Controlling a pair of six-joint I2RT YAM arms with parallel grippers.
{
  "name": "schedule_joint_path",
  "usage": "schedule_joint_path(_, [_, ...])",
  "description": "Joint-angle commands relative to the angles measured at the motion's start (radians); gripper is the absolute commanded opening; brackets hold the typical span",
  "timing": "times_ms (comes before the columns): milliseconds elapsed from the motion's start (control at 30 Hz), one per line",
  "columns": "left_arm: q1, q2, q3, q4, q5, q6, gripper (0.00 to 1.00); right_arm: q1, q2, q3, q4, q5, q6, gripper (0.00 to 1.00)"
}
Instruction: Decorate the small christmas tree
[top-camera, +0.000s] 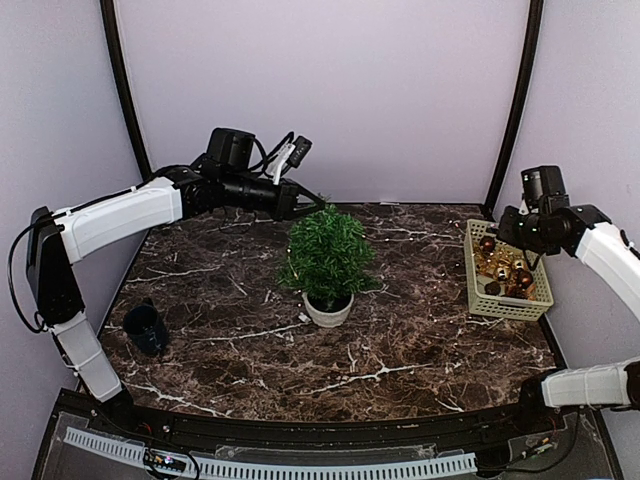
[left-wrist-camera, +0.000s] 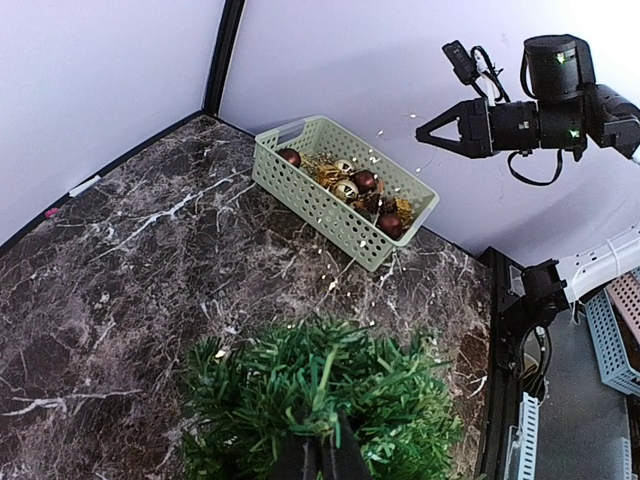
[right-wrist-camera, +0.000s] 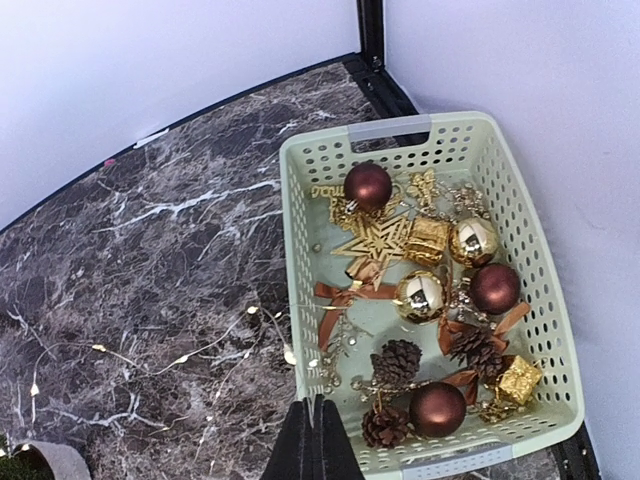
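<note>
Tree: the small christmas tree (top-camera: 327, 252) stands near the centre of the table (top-camera: 230, 350) in its white pot (top-camera: 328, 312). It is upright, long axis vertical, tip pointing straight up.

Left hand (top-camera: 316, 207): at the crown's 11 o'clock in the top view. Fingers are drawn narrow, tips buried in the upper needles. Whether a thin strand is pinched there, I cannot tell; the foliage hides the tips.

Right hand (right-wrist-camera: 314, 442): fingers pressed together, holding the thin light string, hovering above the basket (top-camera: 469, 270). The basket sits at the tree's 3 o'clock, with its long axis running 12-to-6.

Key relation: the ornaments (right-wrist-camera: 420, 297) lie directly below and ahead of the right hand. The tree lies at that hand's 9 o'clock, well apart (left arm nearer the tree, right arm nearer the stock).

Judgement: the right hand should carry the light string toward 9 o'clock.
</note>
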Motion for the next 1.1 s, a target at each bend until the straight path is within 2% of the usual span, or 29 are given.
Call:
schedule_joint_path(0, [-0.005,-0.052,0.011,-0.002,-0.022,0.025,0.0,-0.064,-0.027,-0.013,0.027,-0.014,-0.027,0.0])
schedule_joint_path(267, [-0.005,-0.079,0.011,-0.032,-0.053,0.05,0.0,-0.165,-0.034,-0.017,0.034,-0.032,-0.06,0.0])
schedule_joint_path(467, [-0.004,-0.091,0.013,-0.053,-0.051,0.072,0.0,-0.174,-0.037,-0.062,0.077,-0.219,-0.072,0.0])
schedule_joint_path(733, [0.013,-0.12,0.03,-0.145,-0.105,0.145,0.0,-0.179,-0.065,-0.118,0.048,-0.026,-0.04,0.0])
schedule_joint_path(1067, [0.068,-0.199,-0.038,-0.192,-0.126,0.166,0.0,-0.182,-0.025,-0.067,0.065,0.055,-0.011,0.0])
